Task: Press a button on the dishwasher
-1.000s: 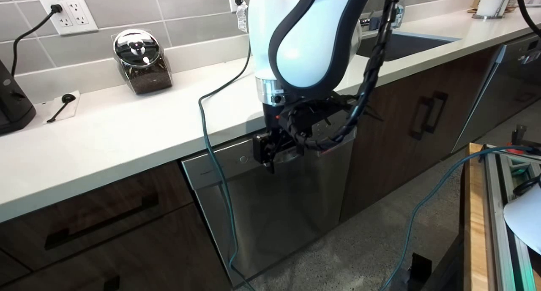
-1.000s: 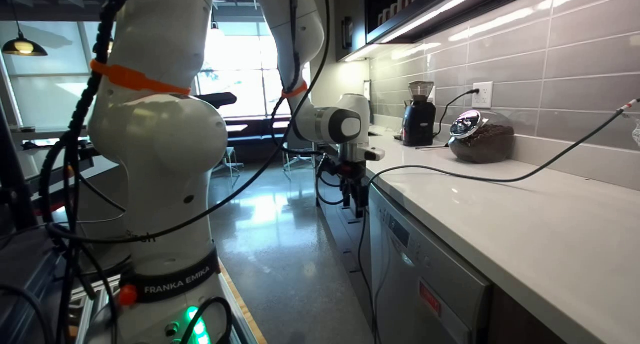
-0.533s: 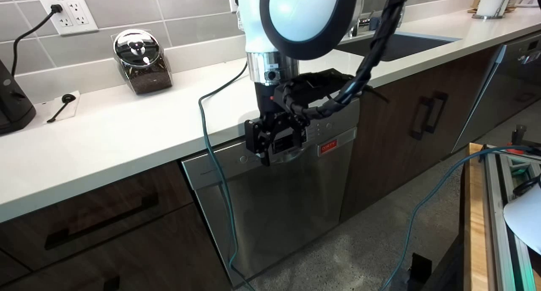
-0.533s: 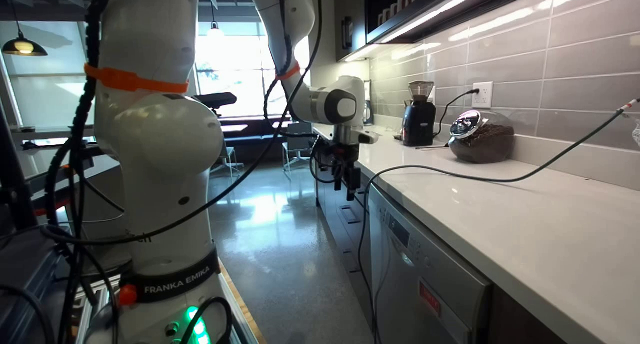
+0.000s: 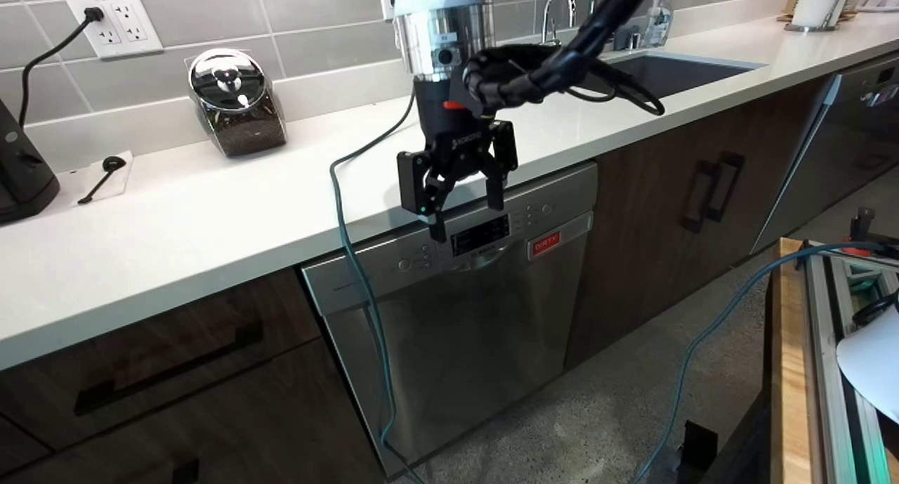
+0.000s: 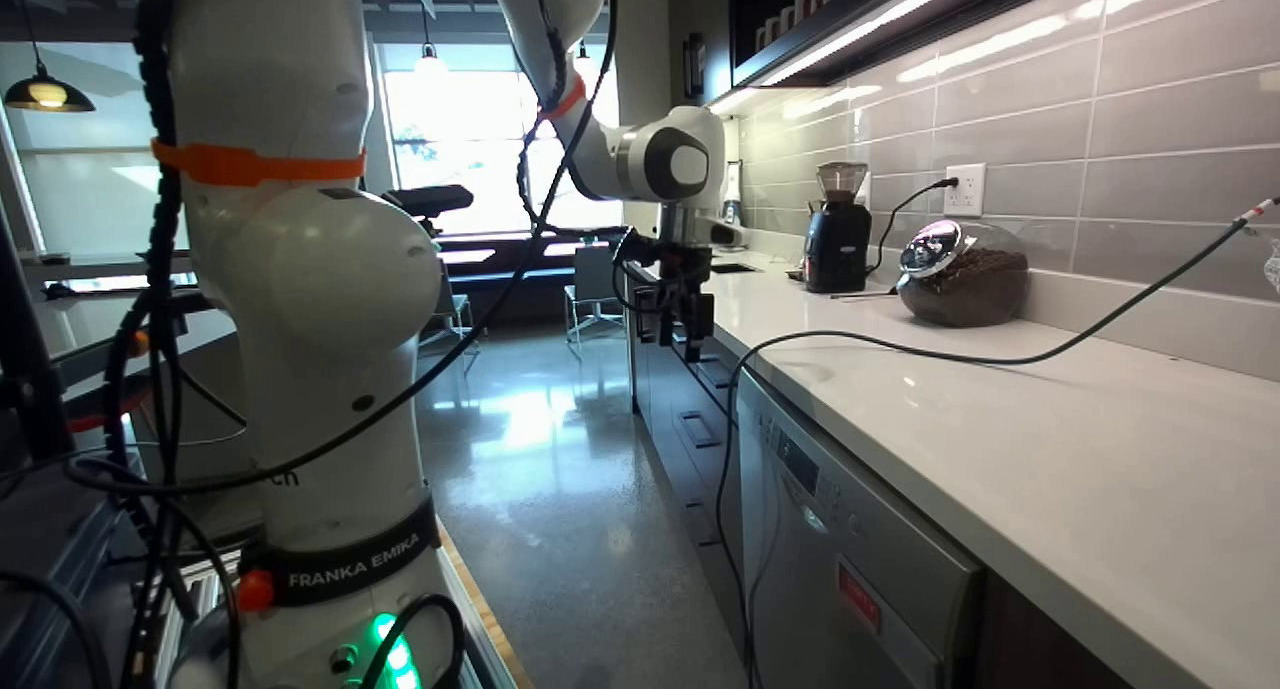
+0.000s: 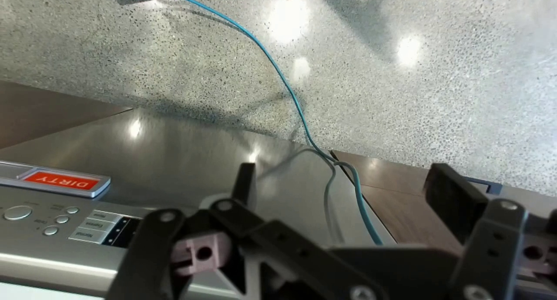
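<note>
the dishwasher (image 5: 484, 329) is found under the white counter (image 5: 175, 224), its brushed-steel front closed, between dark wood drawers (image 5: 175, 414) on one side and a dark wood cabinet (image 5: 632, 259) on the other. along its top runs a control strip (image 5: 365, 270) with a dark display (image 5: 480, 236); a red sign (image 5: 543, 244) reading "dirty" sits just below the strip. the wrist view shows round buttons (image 7: 18, 212) on the strip and labelled rectangular keys (image 7: 92, 227) beside the display. the gripper (image 5: 466, 218) points downward beside the counter's front edge, its fingers (image 7: 452, 200) spread wide apart. in an exterior view the fingertips overlap the control strip; whether they touch it cannot be judged from that angle. a blue-green cable (image 5: 377, 315) passes over the counter edge, hangs in front of the dishwasher and continues across the speckled floor (image 7: 217, 73). on the counter, near the tiled wall (image 5: 330, 6), stands a clear jar (image 5: 246, 126) with a chrome lid and dark contents; a black grinder (image 6: 838, 244) stands farther along, and a sink (image 5: 692, 73) is set in beyond the dishwasher in the opposite direction. the robot arm (image 6: 310, 269) rises across the floor from the dishwasher, a green light (image 6: 397, 654) lit at its base.
</note>
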Tool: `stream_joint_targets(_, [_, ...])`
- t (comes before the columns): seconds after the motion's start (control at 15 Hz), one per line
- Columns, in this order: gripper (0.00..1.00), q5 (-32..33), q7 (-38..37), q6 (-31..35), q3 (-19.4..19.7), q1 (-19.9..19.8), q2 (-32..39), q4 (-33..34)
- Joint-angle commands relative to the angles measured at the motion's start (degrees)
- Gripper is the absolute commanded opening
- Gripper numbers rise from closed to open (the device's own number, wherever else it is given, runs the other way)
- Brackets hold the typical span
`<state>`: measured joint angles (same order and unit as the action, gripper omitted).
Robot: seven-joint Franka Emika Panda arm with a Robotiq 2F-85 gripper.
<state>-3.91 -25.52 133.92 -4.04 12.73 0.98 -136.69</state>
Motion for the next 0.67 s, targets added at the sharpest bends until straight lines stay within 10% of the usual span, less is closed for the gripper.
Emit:
stream_joint_targets(0.0, [1.00,0.87,-0.46,-5.56,-1.84,-1.73,-3.56,0.91])
stream_joint_targets(0.6, [1.00,3.01,-1.06,-11.83,-3.25,-4.00,-9.09,4.30])
